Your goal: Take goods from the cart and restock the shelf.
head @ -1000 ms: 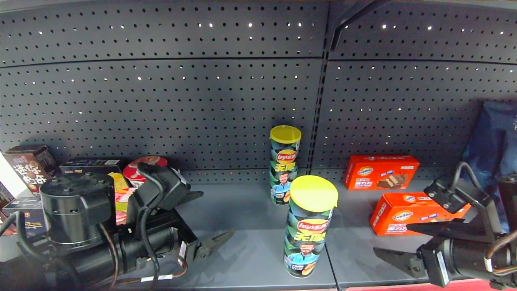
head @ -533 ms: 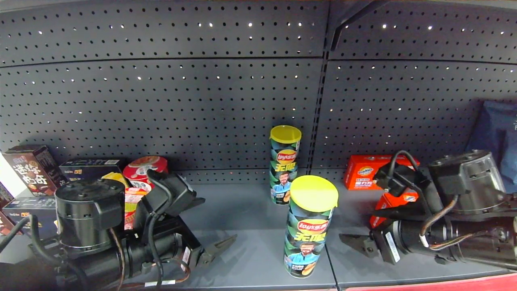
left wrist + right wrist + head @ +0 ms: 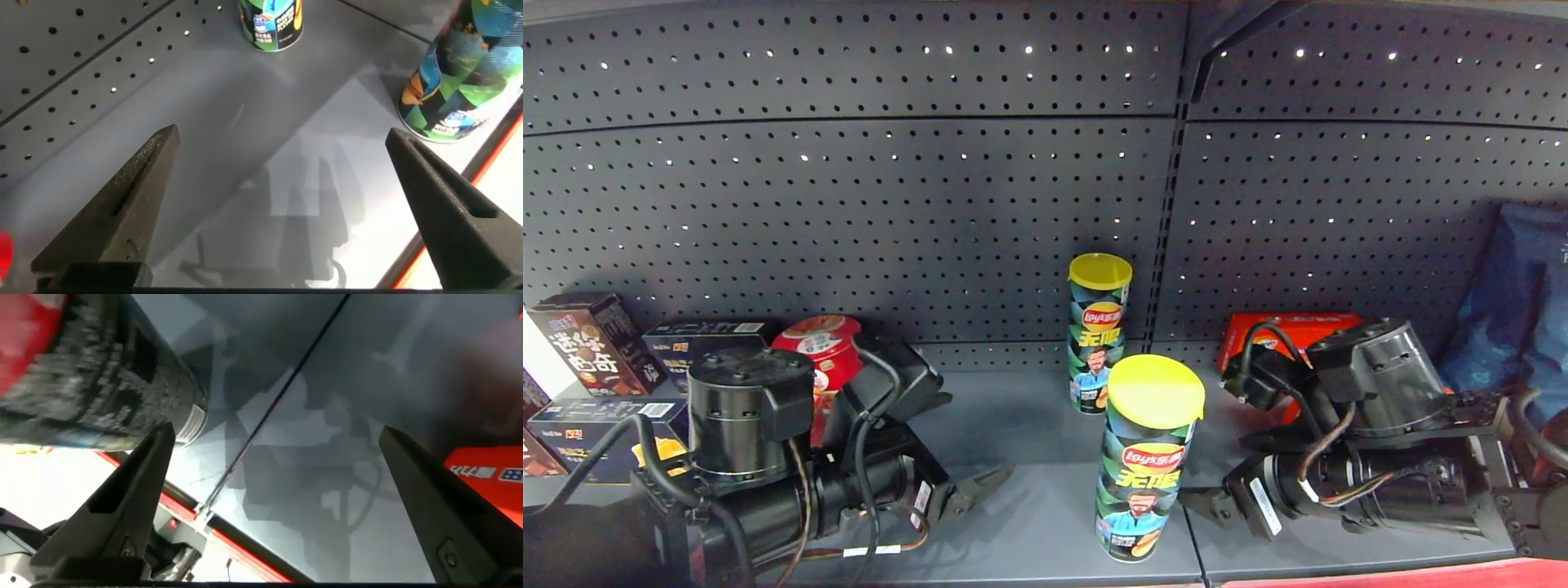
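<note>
Gaping beside can [image 3: 1147,457] — right tool [image 3: 275,437], seemingly.

head: high, facing shelf [image 3: 1029,457] | wrists: low, close | shared: front can [image 3: 1147,474]

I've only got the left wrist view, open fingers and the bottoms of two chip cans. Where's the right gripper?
Observer: The right gripper is open, low over the shelf, just to the right of the near chip can.
Operator: Are both cans upright with lids on?
Observer: Yes, that one and the far chip can both stand upright with yellow lids.
Operator: What's stocked on that right side?
Observer: An orange box sits at the back of the shelf, partly hidden.
</note>
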Controlling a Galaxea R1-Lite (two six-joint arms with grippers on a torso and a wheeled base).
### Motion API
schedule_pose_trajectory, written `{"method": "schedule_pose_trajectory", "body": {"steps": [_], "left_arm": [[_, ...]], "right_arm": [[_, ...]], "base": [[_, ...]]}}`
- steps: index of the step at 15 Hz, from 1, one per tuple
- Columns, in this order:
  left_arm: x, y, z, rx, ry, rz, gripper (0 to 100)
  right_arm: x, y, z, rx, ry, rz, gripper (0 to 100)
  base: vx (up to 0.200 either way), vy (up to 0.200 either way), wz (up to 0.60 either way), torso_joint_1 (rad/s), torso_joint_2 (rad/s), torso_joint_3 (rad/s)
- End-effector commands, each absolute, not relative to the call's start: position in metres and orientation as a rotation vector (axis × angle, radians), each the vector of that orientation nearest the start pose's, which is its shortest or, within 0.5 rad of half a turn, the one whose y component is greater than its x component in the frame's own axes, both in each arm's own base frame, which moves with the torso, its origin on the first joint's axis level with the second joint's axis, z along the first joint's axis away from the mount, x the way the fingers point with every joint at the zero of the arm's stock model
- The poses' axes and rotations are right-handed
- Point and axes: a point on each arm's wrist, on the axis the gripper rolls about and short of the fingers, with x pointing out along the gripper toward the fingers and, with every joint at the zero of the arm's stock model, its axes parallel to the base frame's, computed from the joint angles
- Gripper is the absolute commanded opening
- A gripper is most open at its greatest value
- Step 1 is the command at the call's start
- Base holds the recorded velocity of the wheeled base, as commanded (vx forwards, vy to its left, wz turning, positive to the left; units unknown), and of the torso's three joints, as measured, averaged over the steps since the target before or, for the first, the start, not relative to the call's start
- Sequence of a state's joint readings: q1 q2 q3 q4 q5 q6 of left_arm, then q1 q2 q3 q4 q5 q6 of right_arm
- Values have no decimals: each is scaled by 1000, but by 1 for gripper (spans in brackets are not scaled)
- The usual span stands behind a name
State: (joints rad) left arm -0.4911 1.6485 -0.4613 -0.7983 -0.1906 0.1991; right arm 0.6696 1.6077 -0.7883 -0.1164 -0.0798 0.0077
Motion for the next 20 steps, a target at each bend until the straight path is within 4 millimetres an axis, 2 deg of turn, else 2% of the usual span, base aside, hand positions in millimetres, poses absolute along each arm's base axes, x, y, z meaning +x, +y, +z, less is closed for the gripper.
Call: {"method": "schedule_pose_trajectory", "body": {"steps": [1, 20], "left_arm": [[224, -125, 123, 251, 339, -711, 100], [220, -122, 119, 255, 358, -711, 100]], "right_arm": [[210, 165, 155, -258, 674, 567, 100], [228, 170, 156, -247, 663, 539, 100]], "base": [[0, 0, 0, 0, 0, 0], [0, 0, 0, 0, 0, 0]]}}
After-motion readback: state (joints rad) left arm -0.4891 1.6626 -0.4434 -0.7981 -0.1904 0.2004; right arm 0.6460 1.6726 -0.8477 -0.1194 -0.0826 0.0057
